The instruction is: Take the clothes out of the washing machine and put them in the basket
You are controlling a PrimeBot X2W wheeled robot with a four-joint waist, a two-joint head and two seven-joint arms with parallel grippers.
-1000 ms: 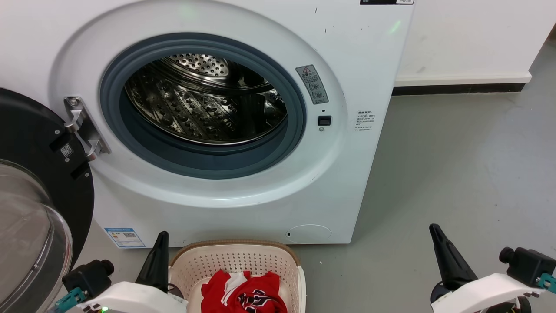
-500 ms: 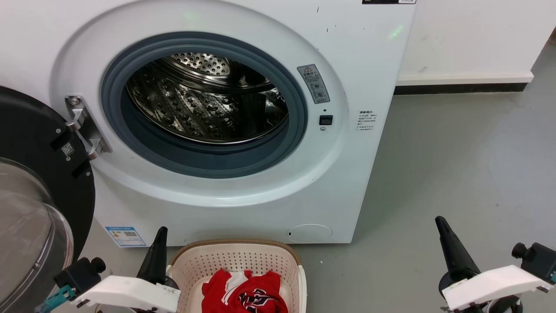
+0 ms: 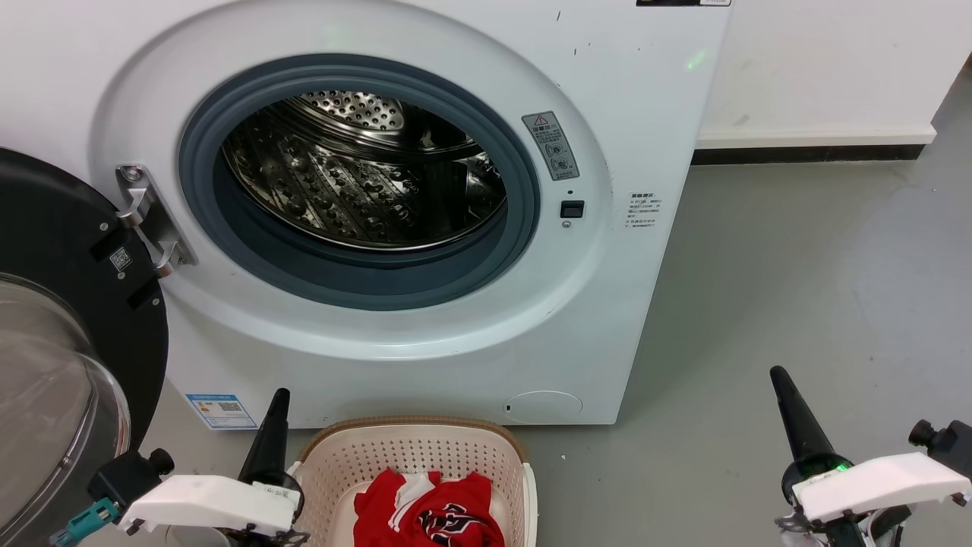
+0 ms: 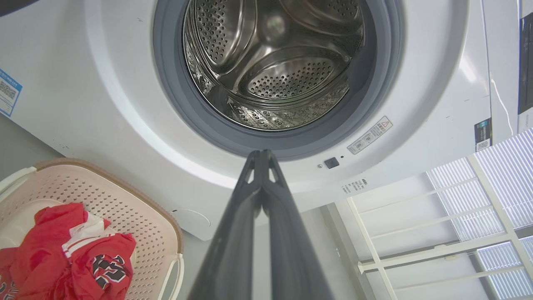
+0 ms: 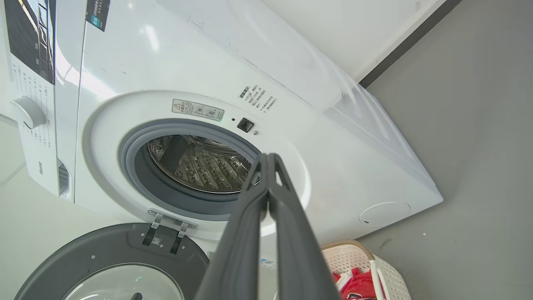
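Our left gripper and right gripper pinched closed, empty, red white-striped fabric jerseys heaped in cream perforated plastic basket just right of our left fingers, white front-loading washing machine ahead

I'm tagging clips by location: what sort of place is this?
Probably a laundry corner: a large white front-loading washing machine, a cream perforated plastic basket holding red clothes, on a smooth grey floor.

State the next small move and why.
Probably none beyond parking both arms: the shiny perforated steel drum of the white front-loading washing machine looks empty, the red jerseys lie in the cream perforated plastic basket, and the left end effector and right end effector are shut, holding nothing.
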